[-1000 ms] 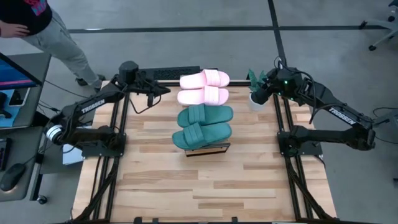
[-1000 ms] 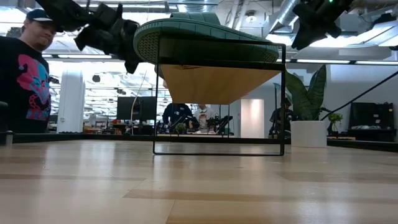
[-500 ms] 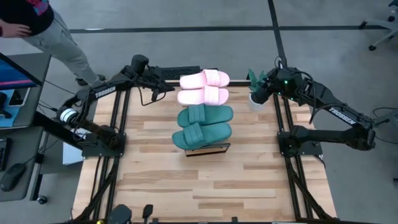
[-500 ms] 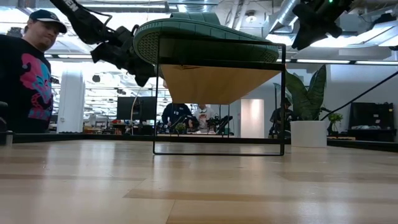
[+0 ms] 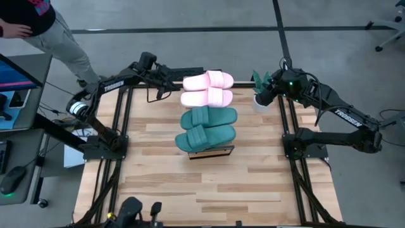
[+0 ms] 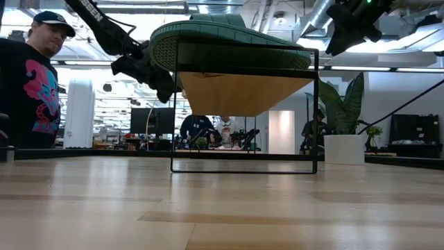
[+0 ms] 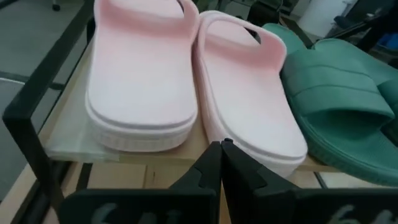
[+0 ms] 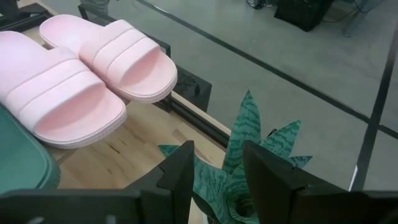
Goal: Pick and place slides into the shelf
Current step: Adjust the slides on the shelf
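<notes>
Two light pink slides and two dark teal slides lie side by side, soles down, across the shelf's plank top. The low view shows the shelf's black frame standing on the table with a teal slide on top. My left gripper is shut, its tips just short of the pink slides' left ends. My right gripper is open and waits at the table's far right corner, away from the slides.
A potted plant in a white pot stands right under my right gripper. A person stands beyond the far left corner. Bare tabletop stretches from the shelf toward the near edge.
My left gripper has moved toward the table's right and downward, closing in on the left ends of the pink slides. The slides and the shelf have stayed where they were.
</notes>
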Controlling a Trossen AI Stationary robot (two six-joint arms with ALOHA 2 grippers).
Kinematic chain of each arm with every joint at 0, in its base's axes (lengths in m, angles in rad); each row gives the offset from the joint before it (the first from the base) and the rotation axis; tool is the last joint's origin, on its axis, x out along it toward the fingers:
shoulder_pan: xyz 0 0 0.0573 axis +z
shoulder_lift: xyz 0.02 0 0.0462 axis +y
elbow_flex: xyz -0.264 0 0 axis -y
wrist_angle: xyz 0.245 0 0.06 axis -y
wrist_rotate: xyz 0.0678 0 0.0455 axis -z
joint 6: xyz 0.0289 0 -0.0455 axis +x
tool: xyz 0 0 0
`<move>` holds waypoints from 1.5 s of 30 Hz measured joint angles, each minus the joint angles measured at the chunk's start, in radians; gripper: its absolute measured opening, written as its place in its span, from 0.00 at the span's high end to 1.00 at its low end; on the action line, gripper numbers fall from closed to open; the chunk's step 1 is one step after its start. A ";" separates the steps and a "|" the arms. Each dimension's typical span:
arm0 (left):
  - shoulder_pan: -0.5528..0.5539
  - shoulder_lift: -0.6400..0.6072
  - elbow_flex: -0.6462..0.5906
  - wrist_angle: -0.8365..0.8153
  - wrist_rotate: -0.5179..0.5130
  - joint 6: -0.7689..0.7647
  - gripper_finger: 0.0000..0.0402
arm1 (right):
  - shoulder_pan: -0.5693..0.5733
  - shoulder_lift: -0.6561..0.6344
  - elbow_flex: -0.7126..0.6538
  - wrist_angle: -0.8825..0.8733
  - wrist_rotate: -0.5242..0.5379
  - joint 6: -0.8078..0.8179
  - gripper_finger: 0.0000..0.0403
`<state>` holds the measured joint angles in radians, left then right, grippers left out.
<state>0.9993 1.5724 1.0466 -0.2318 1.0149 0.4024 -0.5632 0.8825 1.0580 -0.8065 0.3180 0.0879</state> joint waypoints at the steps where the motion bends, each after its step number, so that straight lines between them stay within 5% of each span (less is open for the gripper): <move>1: 0.000 0.008 0.009 -0.008 0.003 0.006 1.00 | 0.000 0.000 0.000 0.000 0.000 0.000 0.68; 11: 0.000 0.035 0.053 -0.026 -0.002 0.027 1.00 | 0.000 0.000 0.000 0.000 0.000 0.000 0.68; 45: -0.069 0.035 0.051 0.029 -0.297 0.030 1.00 | 0.000 0.000 0.001 0.000 0.027 0.000 0.68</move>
<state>0.9302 1.6070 1.0977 -0.2028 0.7175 0.4327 -0.5636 0.8828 1.0588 -0.8062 0.3454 0.0879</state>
